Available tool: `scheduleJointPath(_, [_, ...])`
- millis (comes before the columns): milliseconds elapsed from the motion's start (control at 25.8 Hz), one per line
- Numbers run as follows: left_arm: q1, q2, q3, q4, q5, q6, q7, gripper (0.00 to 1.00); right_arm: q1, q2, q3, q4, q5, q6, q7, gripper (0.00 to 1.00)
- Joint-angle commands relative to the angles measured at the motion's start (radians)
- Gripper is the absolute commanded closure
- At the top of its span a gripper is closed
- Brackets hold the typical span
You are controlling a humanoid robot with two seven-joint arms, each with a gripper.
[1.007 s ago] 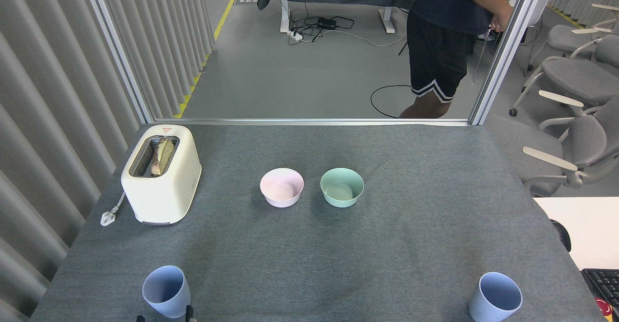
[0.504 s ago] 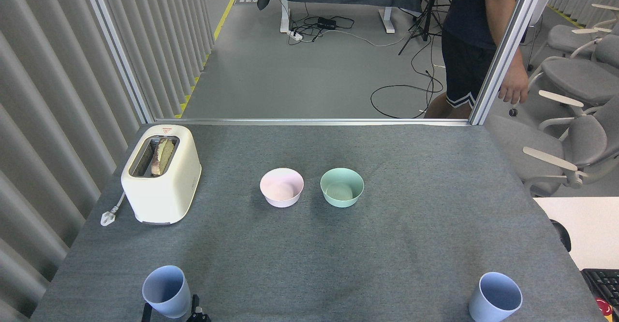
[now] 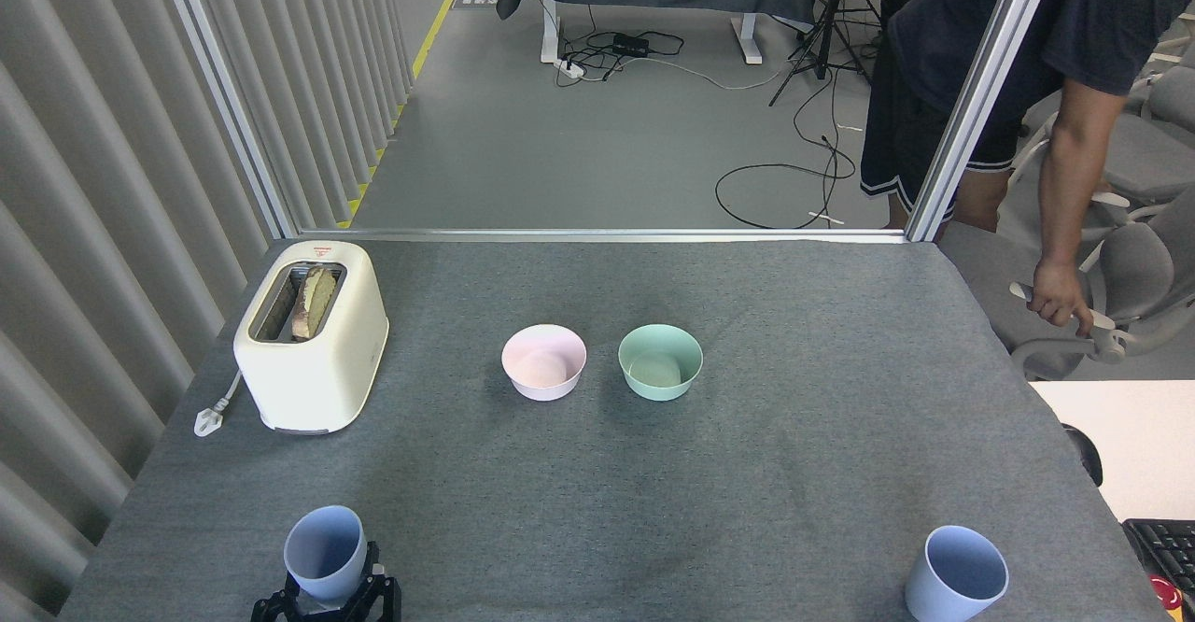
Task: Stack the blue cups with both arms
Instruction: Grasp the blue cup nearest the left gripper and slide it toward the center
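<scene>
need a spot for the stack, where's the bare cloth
Widest bare patch: the near middle, between the left blue cup and right blue cup, in front of the pink bowl and green bowl. Crowded by the left claw.

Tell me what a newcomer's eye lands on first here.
First, the cream toaster at the table's left with toast in its slot, and the pink bowl beside the mint bowl mid-table. Then the near-left blue cup, flanked by the left gripper.

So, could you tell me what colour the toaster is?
Cream-white toaster, seen in the head view.
</scene>
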Motion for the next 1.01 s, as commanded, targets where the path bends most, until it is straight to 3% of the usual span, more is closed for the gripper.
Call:
scheduleJointPath(0, [0.000,-0.001,-0.001,-0.014,0.000,-0.006,0.001,0.41,0.000,0.000,0.000,0.000,0.000,0.000,0.000,0.00])
scheduleJointPath(116, [0.014,-0.002,-0.028,-0.082,0.000,-0.041,0.001,0.41,0.000,0.000,0.000,0.000,0.000,0.000,0.000,0.00])
scheduleJointPath(271, [0.007,-0.013,-0.207,-0.106,-0.009,-0.063,0.002,0.41,0.000,0.000,0.011,0.000,0.001,0.000,0.000,0.00])
scheduleJointPath(387, [-0.044,-0.058,-0.313,-0.056,-0.093,-0.057,0.004,0.40,0.000,0.000,0.017,0.000,0.001,0.000,0.000,0.00])
scheduleJointPath(542, [-0.107,-0.167,-0.347,0.081,-0.199,-0.057,0.005,0.40,0.001,0.000,0.017,0.000,0.000,0.002,0.000,0.00])
scheduleJointPath(968, [-0.128,-0.170,-0.405,0.130,-0.201,-0.053,0.010,0.38,0.000,0.000,0.023,0.005,0.000,0.002,0.000,0.00])
